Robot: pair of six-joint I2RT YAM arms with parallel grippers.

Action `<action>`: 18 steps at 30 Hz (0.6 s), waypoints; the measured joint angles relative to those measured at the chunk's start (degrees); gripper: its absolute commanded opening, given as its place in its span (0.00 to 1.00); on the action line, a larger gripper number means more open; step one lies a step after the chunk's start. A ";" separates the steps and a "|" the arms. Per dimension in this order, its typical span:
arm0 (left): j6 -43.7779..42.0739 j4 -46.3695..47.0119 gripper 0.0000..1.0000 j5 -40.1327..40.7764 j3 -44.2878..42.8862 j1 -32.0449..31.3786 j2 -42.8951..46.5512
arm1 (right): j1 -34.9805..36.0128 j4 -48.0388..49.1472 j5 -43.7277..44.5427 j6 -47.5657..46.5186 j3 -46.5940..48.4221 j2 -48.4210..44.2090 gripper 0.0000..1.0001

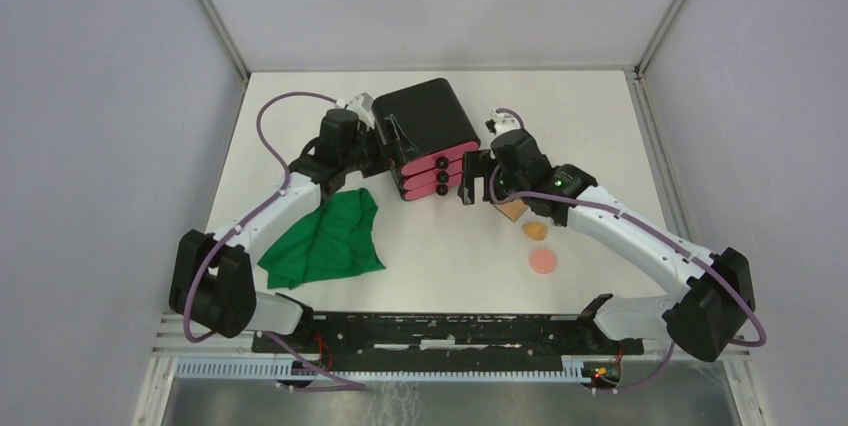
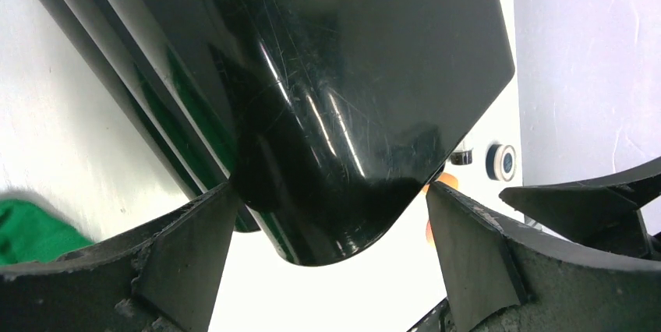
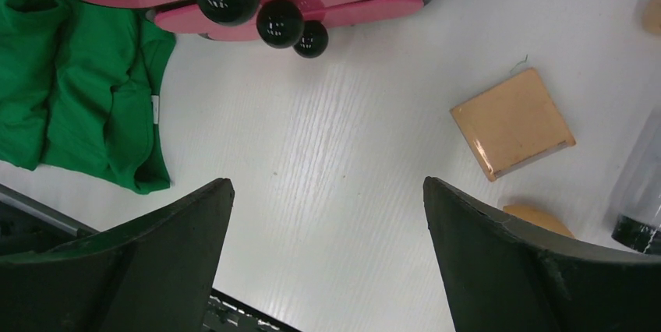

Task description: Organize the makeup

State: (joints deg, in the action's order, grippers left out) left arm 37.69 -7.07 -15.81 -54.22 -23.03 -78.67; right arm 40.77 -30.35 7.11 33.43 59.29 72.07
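**Both arms at the drawer box, makeup loose to its right**

Top view: the left gripper (image 1: 383,142) sits against the left side of the black box (image 1: 430,121). The right gripper (image 1: 473,178) faces its pink drawers (image 1: 437,174). An orange sponge (image 1: 535,230) and a pink puff (image 1: 543,261) lie apart, right of the box.

Left wrist: the fingers (image 2: 195,246) straddle the box's corner; whether they press it cannot be told. A small compact (image 2: 501,162) stands beyond.

Right wrist: the fingers (image 3: 483,254) stand wide apart, holding nothing. The tan pad (image 3: 512,123) lies near the right one, the sponge just beside it.
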 measured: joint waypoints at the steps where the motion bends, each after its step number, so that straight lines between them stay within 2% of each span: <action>1: 0.00 0.09 0.97 -0.22 -0.63 0.00 -0.57 | 0.00 0.09 0.09 -0.87 0.90 0.85 0.95; 8: 0.00 -0.57 0.98 -0.20 -1.99 0.07 -0.74 | 0.00 1.25 0.13 -4.96 8.98 8.94 0.76; 11: -0.02 -1.77 0.98 0.57 -2.45 0.07 0.50 | 0.02 1.60 -0.61 -4.81 11.65 13.09 0.75; 14: -0.04 -3.96 0.98 2.01 -2.45 0.07 5.35 | 0.50 1.57 -0.57 -3.80 12.59 15.50 0.75; 18: -0.04 -6.27 0.98 3.93 -2.45 0.07 13.64 | 1.49 1.36 -0.13 -2.91 15.23 18.69 0.68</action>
State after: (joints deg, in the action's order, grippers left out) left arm 37.65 -13.34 -11.88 -56.66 -22.96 -65.04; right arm 42.26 -28.99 6.98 30.52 74.52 90.76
